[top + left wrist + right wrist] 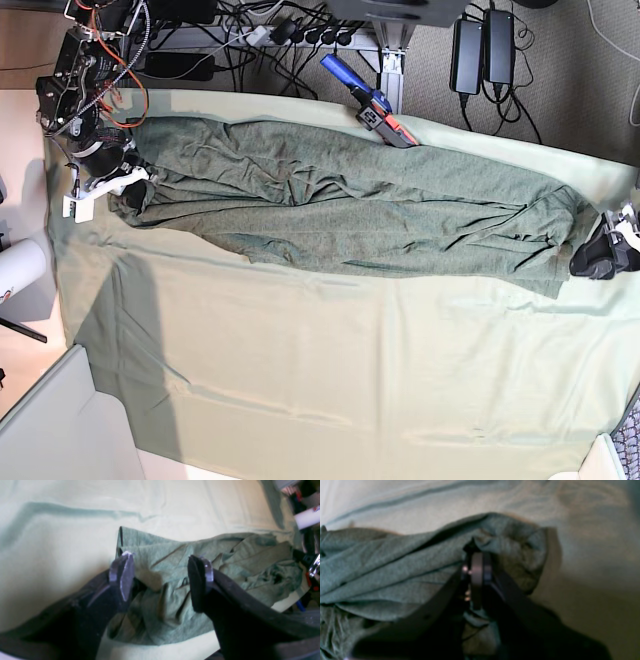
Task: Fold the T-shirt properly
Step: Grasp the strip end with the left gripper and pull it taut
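Note:
The T-shirt (360, 205) lies stretched in a long wrinkled band across the far part of the mint table cloth (330, 370). On the base view's left, my right gripper (127, 197) is shut on one end of it; the right wrist view shows the pads pinched together (477, 566) with a bunched fold of T-shirt (395, 562) caught between them. My left gripper (585, 260) is at the opposite end, open. In the left wrist view its two fingers straddle (161, 577) the crumpled T-shirt (172, 555) just above the fabric, with nothing between them.
A blue and orange tool (372, 103) lies at the table's far edge, touching the shirt. Cables and power bricks (480, 45) crowd the floor beyond. A white cylinder (18, 272) and a grey panel (50, 425) stand off the left side.

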### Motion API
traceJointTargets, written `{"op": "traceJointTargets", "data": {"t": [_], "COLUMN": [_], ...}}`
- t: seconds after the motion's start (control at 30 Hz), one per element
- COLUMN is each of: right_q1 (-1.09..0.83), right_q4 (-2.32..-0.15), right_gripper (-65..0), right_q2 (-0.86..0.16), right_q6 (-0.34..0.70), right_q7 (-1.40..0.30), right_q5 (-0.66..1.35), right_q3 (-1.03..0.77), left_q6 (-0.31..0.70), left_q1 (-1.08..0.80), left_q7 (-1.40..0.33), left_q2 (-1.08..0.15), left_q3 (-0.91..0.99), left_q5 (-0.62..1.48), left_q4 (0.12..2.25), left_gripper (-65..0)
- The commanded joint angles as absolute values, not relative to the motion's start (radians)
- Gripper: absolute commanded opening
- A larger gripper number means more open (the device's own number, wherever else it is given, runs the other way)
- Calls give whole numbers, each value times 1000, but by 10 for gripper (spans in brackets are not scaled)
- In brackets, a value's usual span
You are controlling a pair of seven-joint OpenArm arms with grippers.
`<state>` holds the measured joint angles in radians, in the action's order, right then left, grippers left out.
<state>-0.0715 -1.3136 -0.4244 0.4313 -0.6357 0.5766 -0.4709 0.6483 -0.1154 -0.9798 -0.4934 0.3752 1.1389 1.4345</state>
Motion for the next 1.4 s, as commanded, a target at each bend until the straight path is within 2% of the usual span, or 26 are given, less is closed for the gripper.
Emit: {"op": "traceJointTargets", "data": {"t": [0.0,0.37,0.67,1.0,1.37], "right_q1": [-64,-64,-64,-64,-64], "right_q4": [-1319,-1319,-1319,-1319,-1319], "right_gripper": [-650,-650,-650,-650,-650], "right_q2": [-446,-446,-446,-446,-446], "right_q6": [449,449,449,449,449], "right_q7": [-633,-634,-634,-634,-634], "right_q5": [573,572,572,576,576], "right_q3": [-477,-477,-477,-477,-477], "left_q6": [667,698,698,698,698], "left_q1": [-100,-26,-20,0,49], "left_q7": [-966,-997,-1098,-1103,-1157], "left_q2": [-513,-518,-519,-518,-524], "left_q3": [386,385,361,229,226], "left_q5": [1159,1182,1328,1355,1439], "left_q4": [1427,1149,1142,1143,1143], "left_gripper": [-276,-275,-275,-275,-275]}}
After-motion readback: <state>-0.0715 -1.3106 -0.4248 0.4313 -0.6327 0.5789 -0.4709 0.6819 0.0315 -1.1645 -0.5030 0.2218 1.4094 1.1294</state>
